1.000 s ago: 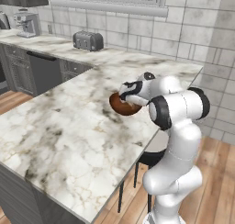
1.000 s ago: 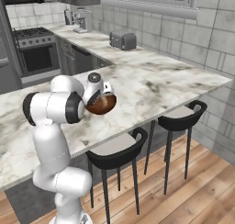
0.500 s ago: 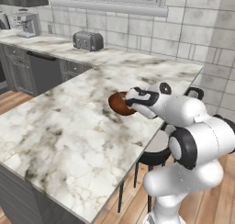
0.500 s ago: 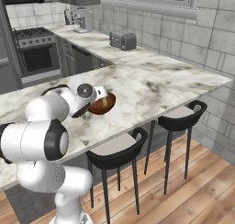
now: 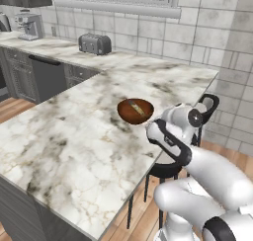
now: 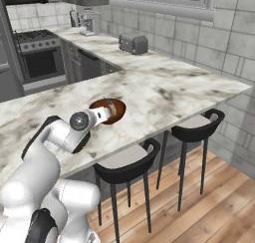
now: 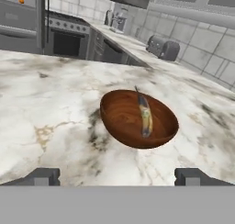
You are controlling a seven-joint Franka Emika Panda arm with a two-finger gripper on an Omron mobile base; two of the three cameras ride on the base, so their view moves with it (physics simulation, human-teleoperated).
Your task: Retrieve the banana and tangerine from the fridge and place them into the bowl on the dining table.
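Hand view: banana now lying in bowl just ahead of spread, empty, pulled-back gripper; tangerine next.

Bare dining table surrounds the bowl; toaster stands well apart.

Base views flank bowl; hand view close, level.

I'm pulling the gripper back off the bowl toward 5 o'clock, arm folding low, banana now uncovered inside
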